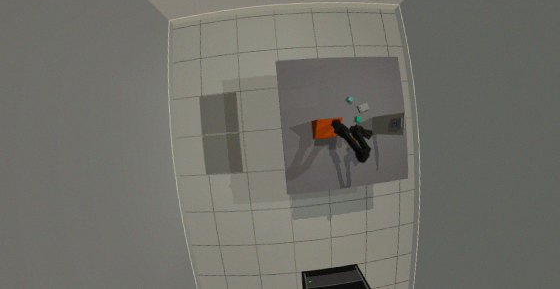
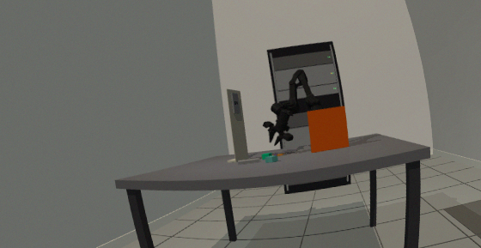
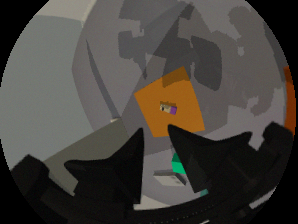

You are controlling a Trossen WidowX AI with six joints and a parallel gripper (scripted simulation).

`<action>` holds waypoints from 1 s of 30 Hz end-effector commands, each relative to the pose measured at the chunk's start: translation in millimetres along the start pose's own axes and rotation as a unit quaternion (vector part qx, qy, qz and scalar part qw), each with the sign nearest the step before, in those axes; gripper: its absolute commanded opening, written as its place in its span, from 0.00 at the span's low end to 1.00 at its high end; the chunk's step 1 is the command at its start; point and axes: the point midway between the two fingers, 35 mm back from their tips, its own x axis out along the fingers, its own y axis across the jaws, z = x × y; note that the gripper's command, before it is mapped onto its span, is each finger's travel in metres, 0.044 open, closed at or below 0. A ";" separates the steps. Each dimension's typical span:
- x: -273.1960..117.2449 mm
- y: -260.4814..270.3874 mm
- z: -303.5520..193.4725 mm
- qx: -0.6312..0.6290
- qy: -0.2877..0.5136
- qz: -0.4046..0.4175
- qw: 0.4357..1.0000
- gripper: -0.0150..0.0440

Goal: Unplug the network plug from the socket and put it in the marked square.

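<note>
item: network plug point(image 3: 168, 108), pale at one end, purple at the other. lying within the marked square point(image 2: 280, 154) point(image 3: 185, 122), well in from its edges; by that placing, out of the socket and delivered, with margin all round against a slip over the border.

item: gripper point(image 1: 361, 132) point(image 2: 273, 142) point(image 3: 154, 128), fingers partly parted, gripping nothing. held above the bench point(image 1: 320, 88) point(image 2: 275, 176) with tips downward; in the wrist view, plug at one o'clock from the gap. likely kept narrow to leave the plug without brushing it.

item: upright panel point(image 1: 387, 130) point(image 2: 237, 127) point(image 3: 90, 147), between two and three o'clock from the square in the top view. apart from the arm, apparently.

item: green block point(image 1: 358, 119) point(image 2: 266, 155) point(image 3: 178, 164), at twelve o'clock from the square in the top view, outside it. best avoided by rising straight up.

status, as judged: release done, final clearance in hand. remaining risk: a low sideways swing nudging plug or block.
</note>
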 end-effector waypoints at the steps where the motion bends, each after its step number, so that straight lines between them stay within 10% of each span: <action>1: -2.7 3.6 0.0 0.004 0.000 0.003 1.000 0.52; 30: -21.2 15.1 -0.3 0.004 0.000 0.003 1.000 0.52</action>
